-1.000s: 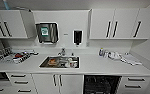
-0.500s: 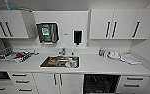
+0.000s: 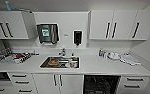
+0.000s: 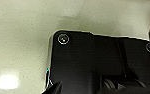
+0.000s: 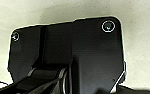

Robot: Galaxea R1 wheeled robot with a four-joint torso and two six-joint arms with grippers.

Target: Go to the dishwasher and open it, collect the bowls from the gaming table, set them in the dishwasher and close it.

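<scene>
- When locating the dishwasher (image 3: 101,84), look under the white counter (image 3: 96,65), right of the sink (image 3: 60,62) and between the white cabinet doors (image 3: 58,81) and the drawers (image 3: 134,83).
- Judge as already open, going by the dark racked interior exposed where a grey front would sit.
- Treat the door as heavy, stiff and hinged low; for closing, take hold at the free upper edge, square on, and push evenly.
- Expect sprung resistance near the latch; avoid pressing on the racks, probably loose on their runners.
- Treat the bowls, by the task wording, as light, rigid plastic, likely slippery; pinch at the rim across the wall, never from beneath.
- Expect no fragility, but guard against tipping or skidding under a light grip.
- Left gripper (image 4: 116,87): clenched or released cannot be told from the wrist view.
- Right gripper (image 5: 56,82): likewise cannot be told.
</scene>
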